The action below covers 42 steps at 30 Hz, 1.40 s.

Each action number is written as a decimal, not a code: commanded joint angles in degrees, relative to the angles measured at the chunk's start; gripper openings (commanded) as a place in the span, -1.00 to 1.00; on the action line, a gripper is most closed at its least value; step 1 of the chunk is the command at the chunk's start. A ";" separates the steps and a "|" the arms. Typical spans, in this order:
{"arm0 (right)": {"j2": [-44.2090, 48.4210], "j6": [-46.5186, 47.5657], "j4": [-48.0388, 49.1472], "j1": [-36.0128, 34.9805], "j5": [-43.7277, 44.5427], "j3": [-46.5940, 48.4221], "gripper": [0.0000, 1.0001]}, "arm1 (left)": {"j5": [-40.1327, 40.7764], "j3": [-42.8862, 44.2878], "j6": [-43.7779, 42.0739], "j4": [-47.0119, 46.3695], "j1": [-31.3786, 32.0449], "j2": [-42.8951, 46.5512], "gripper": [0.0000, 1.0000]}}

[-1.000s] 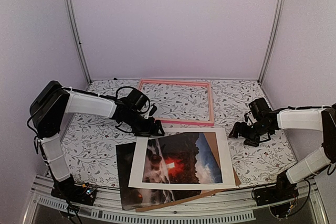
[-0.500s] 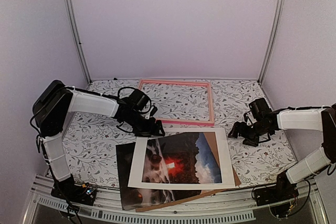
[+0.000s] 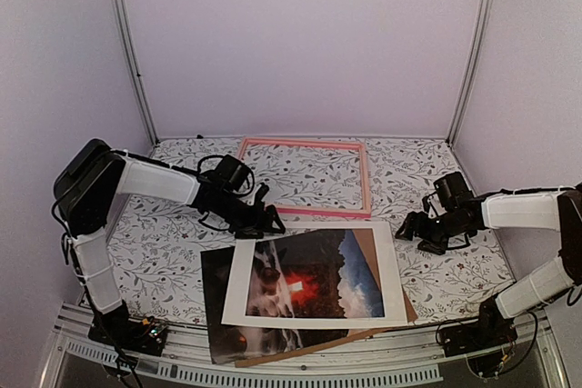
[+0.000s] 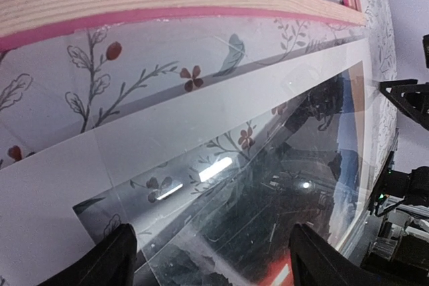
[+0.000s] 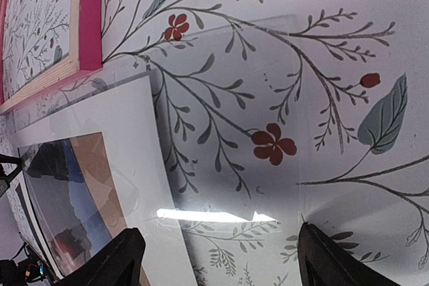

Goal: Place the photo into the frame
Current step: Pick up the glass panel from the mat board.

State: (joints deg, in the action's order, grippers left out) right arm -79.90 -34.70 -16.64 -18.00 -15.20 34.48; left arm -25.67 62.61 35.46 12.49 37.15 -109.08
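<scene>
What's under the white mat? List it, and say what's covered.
Under the mat: the photo, seen through the opening and poking out lower left, and a brown board at the opening's right. Their covered edges can't be seen.

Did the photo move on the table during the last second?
No. The photo lies as before, with the same tilt and the same position relative to the frame.

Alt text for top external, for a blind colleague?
A white mat lies over the photo and a brown backing board; the pink frame lies behind them. The left end effector is by the mat's far-left corner, the right end effector off its right side.
</scene>
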 commanded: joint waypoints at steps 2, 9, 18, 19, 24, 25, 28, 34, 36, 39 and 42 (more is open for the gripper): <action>-0.27 -0.98 -2.49 -0.40 -3.06 -2.20 0.63 | -5.66 -3.25 0.96 -6.61 -1.59 2.16 0.59; -0.22 -0.43 -2.72 -0.41 -3.17 -2.31 0.59 | -9.24 -4.93 0.36 -10.30 -2.29 4.49 0.53; -1.17 1.00 -2.34 -0.45 -3.56 -2.31 0.59 | -14.61 -7.87 0.47 -17.08 -2.84 7.22 0.38; -1.28 1.19 -2.34 -0.40 -3.65 -2.23 0.59 | -15.15 -8.12 0.59 -17.59 -2.94 7.48 0.37; -1.18 1.69 -2.60 -0.37 -3.61 -1.92 0.58 | -16.82 -8.73 0.42 -20.02 -3.20 8.99 0.28; -1.14 1.73 -2.60 -0.38 -3.61 -1.83 0.58 | -16.98 -8.73 0.28 -20.39 -3.20 9.17 0.26; -1.43 2.08 -2.59 -0.44 -3.85 -1.49 0.58 | -16.85 -8.41 0.16 -20.61 -3.19 9.08 0.21; -1.58 2.69 -2.25 -0.43 -4.31 -0.70 0.58 | -14.84 -7.73 -1.12 -19.25 -3.21 8.50 0.03; -1.79 2.77 -2.13 -0.43 -4.43 -0.48 0.57 | -14.25 -7.60 -1.76 -18.89 -3.12 8.19 -0.05; -2.08 2.95 -1.76 -0.38 -4.80 -0.31 0.57 | -13.17 -7.22 -2.39 -18.24 -2.99 7.81 -0.18; -2.27 2.97 -1.30 -0.37 -5.29 -0.14 0.57 | -11.84 -6.32 -3.10 -17.42 -2.66 7.25 -0.34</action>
State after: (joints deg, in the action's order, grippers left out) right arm -80.34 -32.05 -16.23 -17.98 -18.11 34.37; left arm -38.83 54.39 34.22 -5.10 33.52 -101.58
